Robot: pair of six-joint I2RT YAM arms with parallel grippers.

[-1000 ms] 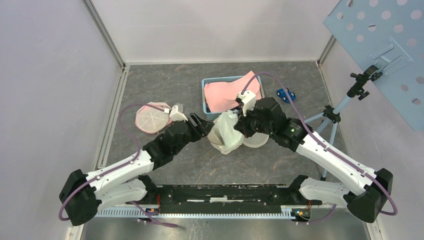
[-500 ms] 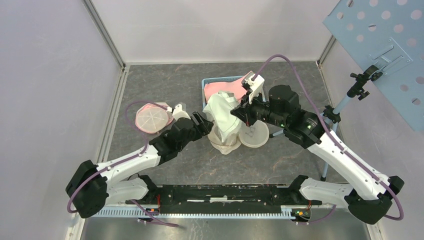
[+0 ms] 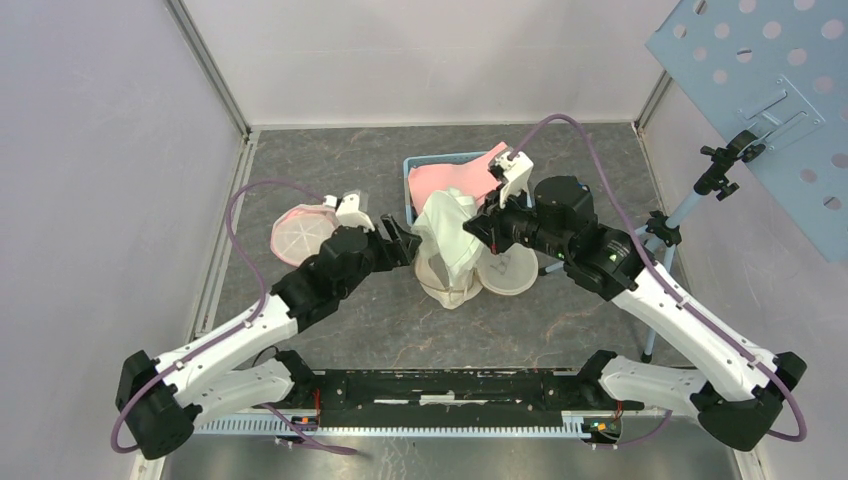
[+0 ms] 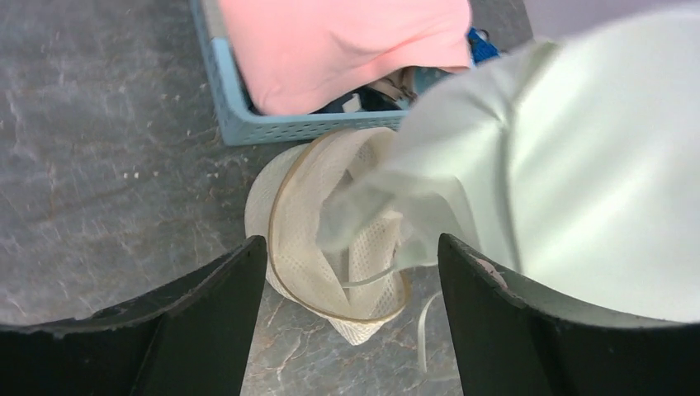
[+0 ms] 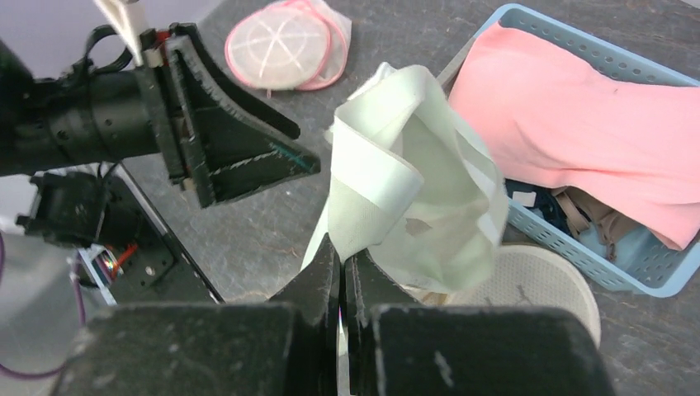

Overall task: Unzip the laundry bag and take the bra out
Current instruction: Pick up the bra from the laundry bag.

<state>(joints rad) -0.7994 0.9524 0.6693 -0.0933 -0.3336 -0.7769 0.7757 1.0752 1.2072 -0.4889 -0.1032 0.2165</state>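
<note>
The white mesh laundry bag (image 3: 452,291) lies open on the table, its wire-rimmed mouth (image 4: 305,223) facing my left wrist camera. My right gripper (image 3: 472,226) is shut on a fold of the pale green bra (image 3: 447,232) and holds it up over the bag. In the right wrist view the bra (image 5: 404,173) bunches just past the closed right gripper (image 5: 341,252). Its lower end and a thin strap hang down at the bag's mouth. My left gripper (image 3: 405,238) stands open just left of the bag, its jaws wide apart and touching nothing (image 4: 351,272).
A blue basket (image 3: 412,190) with a pink cloth (image 3: 450,180) stands right behind the bag. A round mesh panel (image 3: 508,272) lies to the bag's right, a pink mesh pouch (image 3: 303,232) to the left. A blue toy car (image 3: 572,188) and a tripod (image 3: 665,232) are at the right.
My right gripper has lifted the bra up and back, its lower end still at the bag's mouth. My left gripper has opened a little wider and drawn slightly away from the bag.
</note>
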